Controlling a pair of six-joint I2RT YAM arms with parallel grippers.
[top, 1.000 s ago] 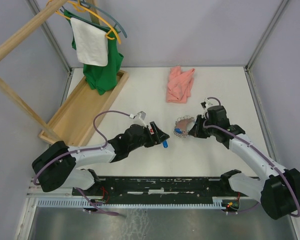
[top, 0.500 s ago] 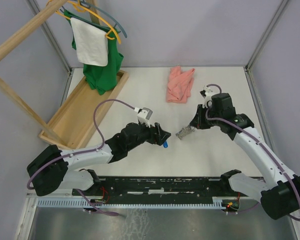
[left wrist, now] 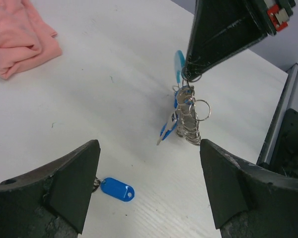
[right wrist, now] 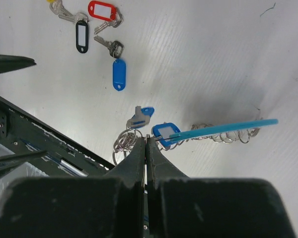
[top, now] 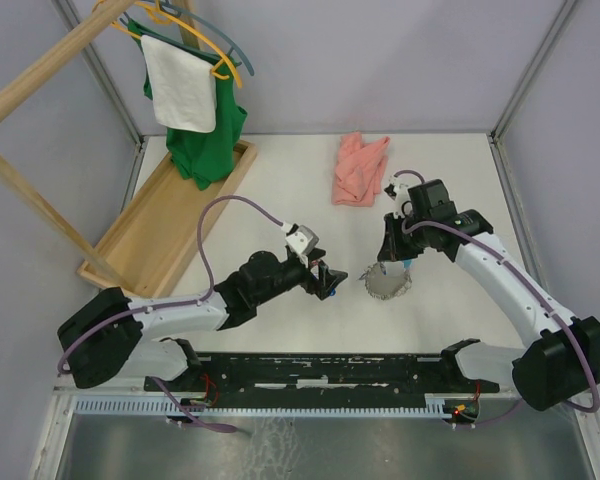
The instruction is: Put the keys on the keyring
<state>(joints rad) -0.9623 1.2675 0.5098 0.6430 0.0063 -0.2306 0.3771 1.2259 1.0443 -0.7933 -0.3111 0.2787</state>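
Note:
My right gripper (top: 385, 262) (right wrist: 146, 139) is shut on the keyring (top: 386, 285) (right wrist: 223, 134). The keyring hangs from it just above the table, a loop of silvery rings with a light-blue tag (right wrist: 223, 128) and two blue-tagged keys (right wrist: 161, 131) on it. In the left wrist view the keyring (left wrist: 186, 119) dangles ahead, under the right gripper's tip. Loose keys lie on the table: red tag (right wrist: 102, 10), black tag (right wrist: 81, 34), blue tag (right wrist: 118, 74) (left wrist: 116, 189). My left gripper (top: 325, 280) (left wrist: 149, 148) is open and empty, well above the blue-tagged key.
A pink cloth (top: 360, 168) (left wrist: 20, 29) lies at the back middle of the table. A wooden tray (top: 170, 215) sits at the left, with a green shirt and white towel (top: 195, 110) on hangers above it. The black base rail (top: 330, 372) runs along the near edge.
The right gripper lifted the keyring off the table; it now hangs as a loop. The left gripper rose, turned and opened slightly.

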